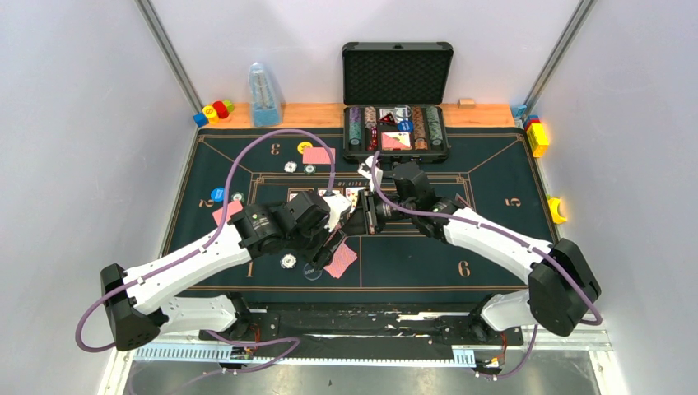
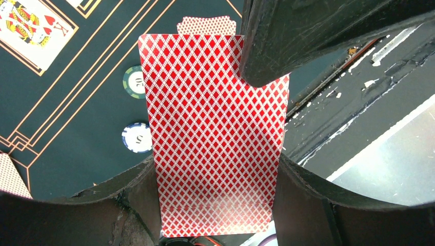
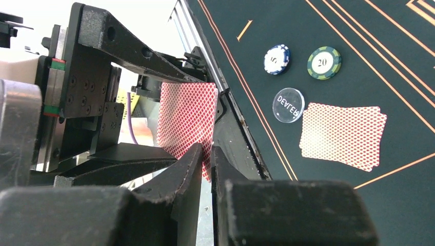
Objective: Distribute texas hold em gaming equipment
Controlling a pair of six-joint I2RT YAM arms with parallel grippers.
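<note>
My left gripper [image 2: 215, 179] is shut on a red diamond-backed pack of playing cards [image 2: 213, 128], held above the mat's middle. My right gripper [image 3: 206, 154] meets it from the right, its jaws nearly together on the edge of a red-backed card [image 3: 184, 118] of that pack; one of its fingers [image 2: 287, 41] covers the pack's upper right corner. Both grippers [image 1: 354, 207] meet over the mat's middle. On the mat lie a clear dealer button [image 3: 288, 105], a blue-white chip [image 3: 277, 59], a green 20 chip [image 3: 324, 62] and two face-down cards [image 3: 342, 134].
An open black chip case [image 1: 397, 99] stands at the mat's back. More chips, discs and pink-backed cards lie at seats 2 and 3 [image 1: 315, 155]. A face-up king [image 2: 33, 28] lies mid-mat. A blue bottle [image 1: 264, 95] and toy blocks [image 1: 214, 109] sit off the mat.
</note>
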